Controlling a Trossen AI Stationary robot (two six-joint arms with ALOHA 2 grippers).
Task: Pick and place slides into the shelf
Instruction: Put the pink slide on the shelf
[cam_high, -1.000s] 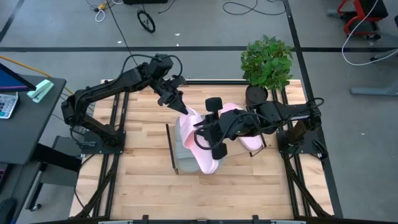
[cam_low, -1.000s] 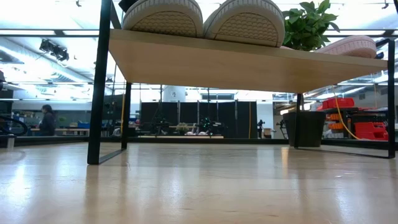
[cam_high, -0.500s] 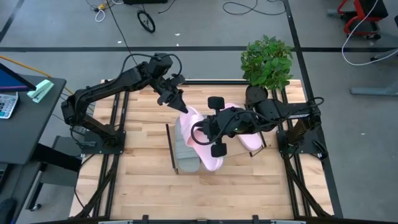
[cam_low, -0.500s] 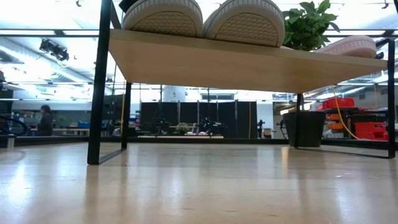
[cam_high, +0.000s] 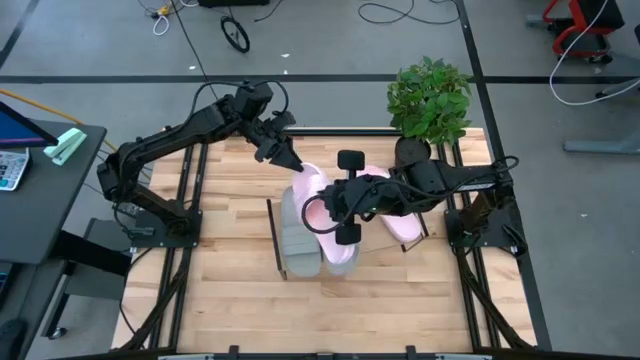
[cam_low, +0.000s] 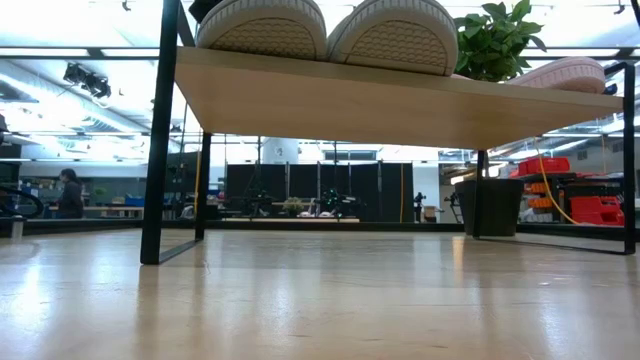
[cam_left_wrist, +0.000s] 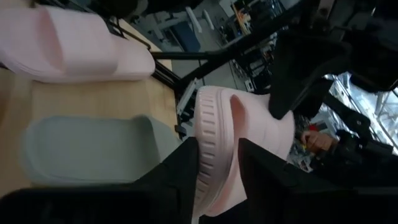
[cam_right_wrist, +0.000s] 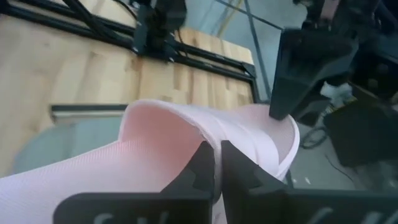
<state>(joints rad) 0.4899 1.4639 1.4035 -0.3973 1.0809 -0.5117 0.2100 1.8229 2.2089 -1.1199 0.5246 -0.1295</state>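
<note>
A light pink slide (cam_high: 332, 222) is tilted above the shelf (cam_low: 400, 100), over the shelf's left half. My right gripper (cam_high: 333, 211) is shut on its strap. My left gripper (cam_high: 299, 171) reaches in from the far left, open, its fingers on either side of the slide's far end (cam_left_wrist: 214, 146). A pale grey slide (cam_high: 297, 238) lies on the shelf beside the pink one, and a second pink slide (cam_high: 402, 224) lies on the shelf's right part. In the low view, slide soles (cam_low: 262, 25) rest on the board. My left gripper has the pink slide's ribbed end rim (cam_left_wrist: 205, 134) between its two fingers (cam_left_wrist: 181, 168); whether they touch it, I cannot tell. My right gripper pinches the strap's arched edge (cam_right_wrist: 208, 138) between its two fingers, which come from the table's right, slanting down. The slide is tilted, its far end raised.
A potted plant (cam_high: 428, 98) stands at the table's far right, close behind the right arm. The shelf's thin black end frame (cam_high: 273, 240) stands left of the grey slide. Bare wooden tabletop (cam_high: 240, 300) lies near and left of the shelf.
My right gripper has rolled at the wrist over the shelf, and has shut on the pink slide's strap. The grey slide and the other pink slide have stayed in place.
</note>
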